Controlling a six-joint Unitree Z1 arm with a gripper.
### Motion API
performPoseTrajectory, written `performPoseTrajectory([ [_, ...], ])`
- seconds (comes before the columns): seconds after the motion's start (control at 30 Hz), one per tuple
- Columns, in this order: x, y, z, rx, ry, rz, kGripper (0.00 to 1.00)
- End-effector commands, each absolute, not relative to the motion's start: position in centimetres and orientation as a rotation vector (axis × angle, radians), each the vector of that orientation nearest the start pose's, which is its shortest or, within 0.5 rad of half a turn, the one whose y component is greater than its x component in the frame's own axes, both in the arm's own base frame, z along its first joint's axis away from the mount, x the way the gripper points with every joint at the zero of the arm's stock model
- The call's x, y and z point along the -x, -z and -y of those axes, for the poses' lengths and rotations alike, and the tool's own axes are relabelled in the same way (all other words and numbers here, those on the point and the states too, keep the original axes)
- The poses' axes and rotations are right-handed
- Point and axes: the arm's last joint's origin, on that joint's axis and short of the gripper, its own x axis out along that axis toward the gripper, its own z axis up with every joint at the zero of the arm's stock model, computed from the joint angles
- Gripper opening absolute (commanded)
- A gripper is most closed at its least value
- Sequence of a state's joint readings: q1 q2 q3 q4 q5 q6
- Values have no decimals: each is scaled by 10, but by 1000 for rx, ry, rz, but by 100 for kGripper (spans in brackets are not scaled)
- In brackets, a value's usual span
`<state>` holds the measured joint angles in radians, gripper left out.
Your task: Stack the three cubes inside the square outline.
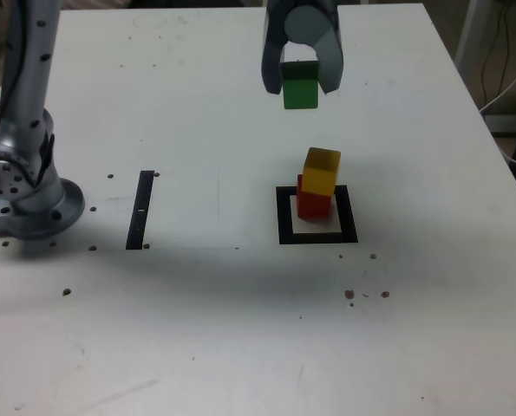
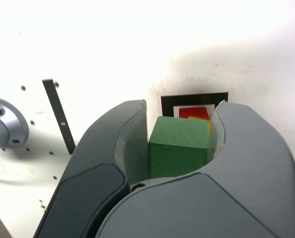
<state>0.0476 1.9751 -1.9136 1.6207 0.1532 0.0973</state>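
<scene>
1. The grey two-jawed gripper [image 1: 301, 78] is closed on the solid green cube [image 1: 300, 94], which hangs in the air between its fingers.
2. The solid red cube [image 1: 314, 204] stands inside the flat black square outline [image 1: 348, 214], on its pale centre.
3. The solid yellow cube [image 1: 321, 172] sits on the red cube, a little turned against it.
4. On the exterior view's left of the outline, well apart, lies a narrow straight black strip [image 1: 140, 211].
5. Farther to that side stands a grey round metal base [image 1: 47, 211], on the white tabletop [image 1: 197, 329] with small dark holes.
</scene>
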Motion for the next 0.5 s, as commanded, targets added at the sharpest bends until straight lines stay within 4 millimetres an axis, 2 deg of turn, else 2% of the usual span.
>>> performPoseTrajectory([
  [0.0, -342, -348, -17, -139, -79, -1714, 3],
  [0.23, -345, -331, -7, -77, -91, -1766, 5],
  [0.47, -356, -329, -2, -95, -72, -1746, 5],
])
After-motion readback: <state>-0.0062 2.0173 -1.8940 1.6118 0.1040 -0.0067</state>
